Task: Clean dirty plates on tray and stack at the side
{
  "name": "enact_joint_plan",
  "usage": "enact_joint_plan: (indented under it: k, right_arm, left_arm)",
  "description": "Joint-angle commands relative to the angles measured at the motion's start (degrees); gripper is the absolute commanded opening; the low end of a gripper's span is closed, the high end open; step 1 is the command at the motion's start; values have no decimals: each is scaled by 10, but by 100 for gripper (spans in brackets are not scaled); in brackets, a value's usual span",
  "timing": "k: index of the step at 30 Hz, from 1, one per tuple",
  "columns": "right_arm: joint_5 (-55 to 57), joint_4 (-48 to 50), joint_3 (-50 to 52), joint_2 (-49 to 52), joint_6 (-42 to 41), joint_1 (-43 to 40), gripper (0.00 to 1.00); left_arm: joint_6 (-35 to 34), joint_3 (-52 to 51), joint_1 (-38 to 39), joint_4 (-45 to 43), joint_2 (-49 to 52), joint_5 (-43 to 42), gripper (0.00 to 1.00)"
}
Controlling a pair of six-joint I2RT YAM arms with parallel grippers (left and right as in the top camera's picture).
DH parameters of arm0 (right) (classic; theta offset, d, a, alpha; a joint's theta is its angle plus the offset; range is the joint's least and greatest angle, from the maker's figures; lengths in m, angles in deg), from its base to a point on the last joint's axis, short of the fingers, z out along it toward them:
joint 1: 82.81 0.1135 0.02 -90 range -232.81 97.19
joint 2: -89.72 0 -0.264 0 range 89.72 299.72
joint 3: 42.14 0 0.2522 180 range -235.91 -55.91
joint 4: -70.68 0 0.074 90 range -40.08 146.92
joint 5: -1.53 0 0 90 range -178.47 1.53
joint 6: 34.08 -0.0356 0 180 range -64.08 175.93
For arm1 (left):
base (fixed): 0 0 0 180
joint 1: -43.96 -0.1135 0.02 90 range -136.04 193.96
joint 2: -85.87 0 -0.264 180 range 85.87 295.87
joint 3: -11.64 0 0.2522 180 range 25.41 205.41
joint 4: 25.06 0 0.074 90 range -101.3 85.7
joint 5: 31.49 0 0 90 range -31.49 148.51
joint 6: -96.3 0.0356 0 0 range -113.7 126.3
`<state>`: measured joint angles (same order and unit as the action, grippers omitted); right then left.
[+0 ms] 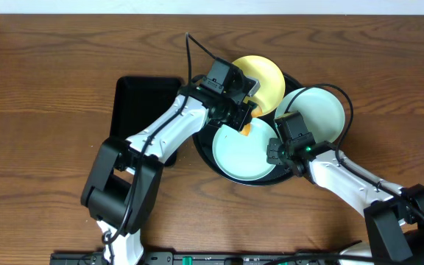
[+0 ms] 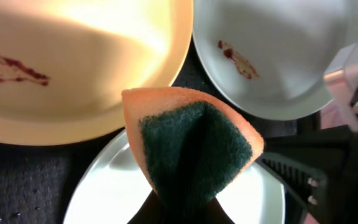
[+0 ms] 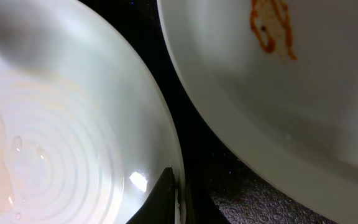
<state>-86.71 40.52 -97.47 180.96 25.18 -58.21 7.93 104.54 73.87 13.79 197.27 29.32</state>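
Right, from overhead I have all three plates sitting in the round black tray (image 1: 250,182) in the middle of the table (image 1: 50,73): the yellow plate (image 1: 265,79) at the far side, a mint plate on the right (image 1: 316,110), and the near plate (image 1: 243,153), also mint, closest to me. None is stacked at the side. The small rectangular tray (image 1: 144,107) lies just left of the round one. My left gripper (image 1: 243,114) is over the spot where the three plates meet, and its jaws are clamped tight on the sponge (image 2: 191,146), which is folded so the green scouring face sits inside the orange edge. On the left wrist view the sponge hangs above the near plate's far rim; I cannot tell whether it touches. That view also shows a dark red streak on the yellow plate and a small red smear on the right-hand mint plate. My right gripper (image 1: 277,151) is at the right rim of the near plate, closed down to a sliver and pinching that rim; one dark fingertip (image 3: 166,194) lies over the edge on the right wrist view. The near plate looks wet and glossy there, its rings clear, while the plate beside it carries an orange smudge (image 3: 270,28).
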Motion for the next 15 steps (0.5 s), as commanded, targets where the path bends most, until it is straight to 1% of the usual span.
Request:
enact_joint_plan:
  k: [1, 4, 9, 15]
  right_arm:
    - [-3, -3, 1, 8, 9, 2, 4]
    - [-3, -2, 1, 8, 9, 2, 4]
    - [-3, -1, 1, 8, 9, 2, 4]
    - [-3, -1, 1, 8, 9, 2, 4]
  left_arm:
    - [29, 1, 0, 4, 2, 3, 7]
    - [29, -12, 0, 5, 2, 19, 8]
    - [29, -34, -1, 9, 3, 92, 7]
    - [29, -46, 2, 16, 3, 86, 8]
